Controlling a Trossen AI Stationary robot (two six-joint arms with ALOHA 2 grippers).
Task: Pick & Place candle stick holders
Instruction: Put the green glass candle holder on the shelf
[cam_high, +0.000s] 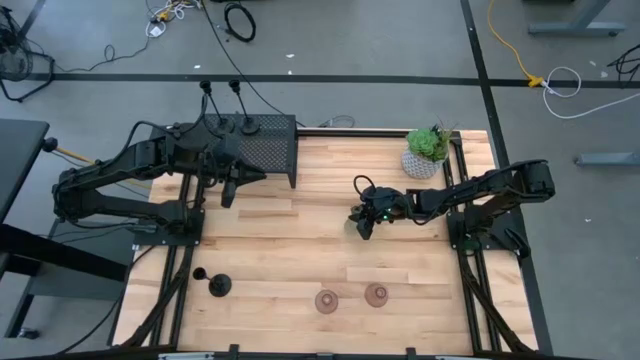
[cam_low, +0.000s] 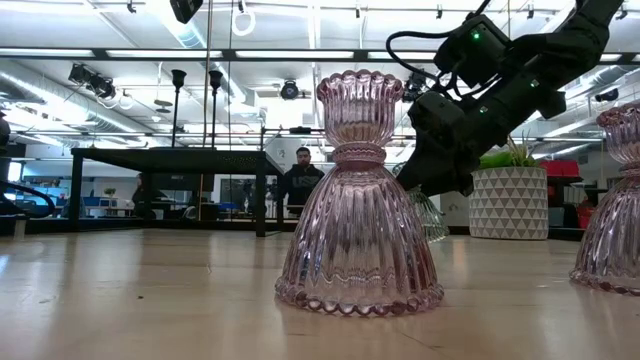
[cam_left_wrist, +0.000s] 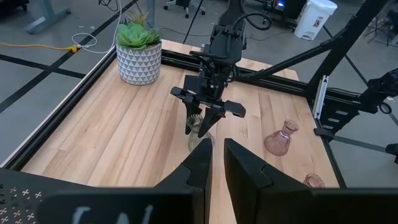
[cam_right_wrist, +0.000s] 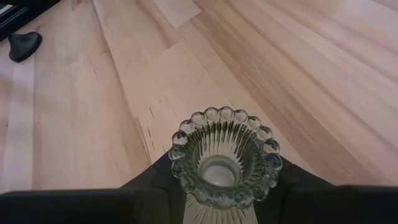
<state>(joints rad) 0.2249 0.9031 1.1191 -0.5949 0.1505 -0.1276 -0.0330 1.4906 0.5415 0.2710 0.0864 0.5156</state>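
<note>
- The right gripper (cam_high: 364, 222) is over the middle of the wooden table (cam_high: 300, 250). Its jaws pinch the pale green ribbed glass candle holder (cam_right_wrist: 224, 163), which stands upright there.
- Two pinkish ribbed glass candle holders (cam_high: 327, 301) (cam_high: 376, 294) stand near the front edge, a little apart.
- A black candle holder with a round base (cam_high: 219, 286) stands at the front left.
- The left gripper (cam_high: 229, 190) waits at the far left, beside the black mesh box (cam_high: 266, 150). Its jaws are slightly open.
- A green plant in a white pot (cam_high: 427, 152) sits at the far right corner.

Two black jointed arms (cam_high: 110, 185) with looping cables and a green light.
</note>
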